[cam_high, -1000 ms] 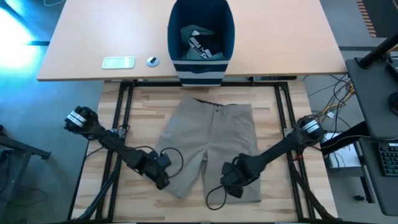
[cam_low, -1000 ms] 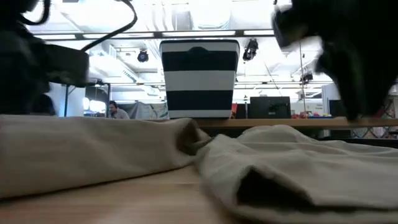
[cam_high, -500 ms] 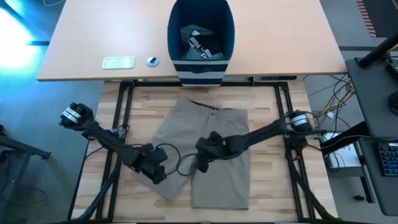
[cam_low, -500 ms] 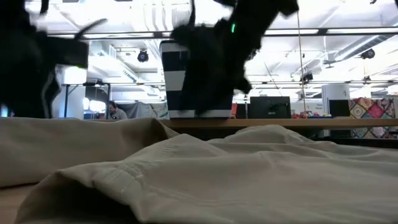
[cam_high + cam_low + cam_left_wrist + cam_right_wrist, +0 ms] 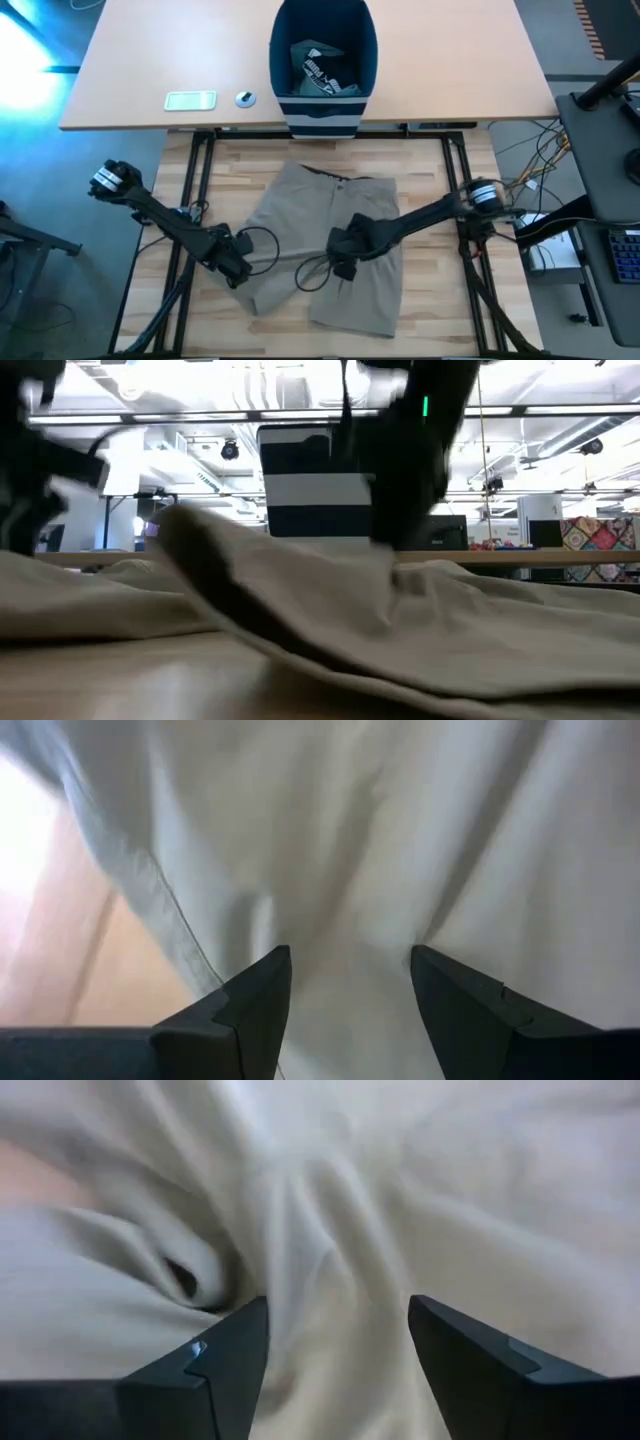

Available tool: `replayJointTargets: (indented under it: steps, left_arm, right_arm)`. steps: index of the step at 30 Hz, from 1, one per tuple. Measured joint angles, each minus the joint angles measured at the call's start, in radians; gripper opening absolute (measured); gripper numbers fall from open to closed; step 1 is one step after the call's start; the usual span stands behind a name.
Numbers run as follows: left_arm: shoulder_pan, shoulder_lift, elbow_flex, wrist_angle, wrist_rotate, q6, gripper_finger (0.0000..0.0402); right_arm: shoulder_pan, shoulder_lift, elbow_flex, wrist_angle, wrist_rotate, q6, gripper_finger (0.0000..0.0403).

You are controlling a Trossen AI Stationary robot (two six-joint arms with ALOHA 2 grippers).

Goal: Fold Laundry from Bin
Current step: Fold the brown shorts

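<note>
Beige shorts [image 5: 340,200] lie on the wooden table [image 5: 440,170], waist toward the far edge. My left gripper [image 5: 232,270] stands at the outer edge of the shorts' left leg, pointing down, part open over cloth [image 5: 350,955]. My right gripper [image 5: 345,255] is over the middle of the shorts, slanting down, open over bunched cloth [image 5: 338,1305]. The navy striped bin [image 5: 323,115] stands beyond the far edge with more laundry [image 5: 320,70] inside; its striped wall [image 5: 310,490] also shows in the low view. My left gripper has a gathered bunch of the left leg [image 5: 345,935] between its two fingers, from above, pointing down. Creases run from the fingers outward. In the low view this cloth [image 5: 185,525] lies low. My right gripper has a bunch of folds from the shorts' middle [image 5: 330,1280] between its two fingers, coming slanting from above and from the table's right. One layer or several, I cannot tell. The cloth around it is raised off the table.
A tan desk [image 5: 130,60] behind the table carries a small white flat device [image 5: 190,100] and a small round thing [image 5: 245,98]. Loose cables loop off both wrists [image 5: 262,245]. Bare wood lies left and right of the shorts.
My right gripper has gone from the right leg's hem toward the table's left and far side, to the shorts' middle. My left gripper has moved toward the left edge and up; the left leg's cloth stays low. The shorts have shifted left.
</note>
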Motion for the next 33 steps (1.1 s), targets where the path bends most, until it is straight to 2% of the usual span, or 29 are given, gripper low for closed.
replayJointTargets:
  steps: [2, 6, 9, 12, 18, 20, 22, 27, 30, 33]
  left_arm:
    - [0.000, -0.039, 0.045, -0.004, -0.029, -0.001, 0.0191]
    - [0.005, -0.085, 0.092, 0.110, -0.182, -0.007, 0.0191]
    - [0.039, -0.063, 0.070, 0.176, -0.231, -0.006, 0.0191]
    - [0.094, -0.002, 0.033, 0.207, -0.271, -0.007, 0.0191]
    - [0.275, 0.147, -0.058, 0.306, -0.266, 0.089, 0.0191]
    - [0.338, 0.175, -0.067, 0.307, -0.280, 0.149, 0.0191]
    - [0.399, 0.181, -0.066, 0.289, -0.286, 0.238, 0.0191]
    - [0.502, 0.116, 0.003, 0.183, -0.258, 0.464, 0.0191]
    - [0.499, 0.044, 0.092, 0.171, -0.218, 0.499, 0.0191]
    - [0.447, -0.008, 0.160, 0.211, -0.120, 0.463, 0.0191]
  right_arm:
    - [0.015, -0.060, 0.000, 0.051, 0.005, 0.016, 0.0237]
    - [0.077, -0.109, -0.006, 0.112, 0.007, 0.035, 0.0237]
    - [0.143, -0.091, -0.007, 0.116, 0.005, 0.068, 0.0238]
    - [0.212, -0.015, -0.009, 0.146, 0.002, 0.113, 0.0238]
    - [0.314, 0.192, -0.002, 0.279, -0.100, 0.217, 0.0237]
    - [0.333, 0.229, 0.019, 0.301, -0.177, 0.270, 0.0238]
    - [0.351, 0.251, 0.044, 0.298, -0.201, 0.298, 0.0238]
    - [0.380, 0.199, 0.094, 0.184, -0.192, 0.279, 0.0238]
    - [0.369, 0.103, 0.099, 0.135, -0.138, 0.263, 0.0238]
    - [0.350, -0.021, 0.083, 0.118, -0.023, 0.259, 0.0238]
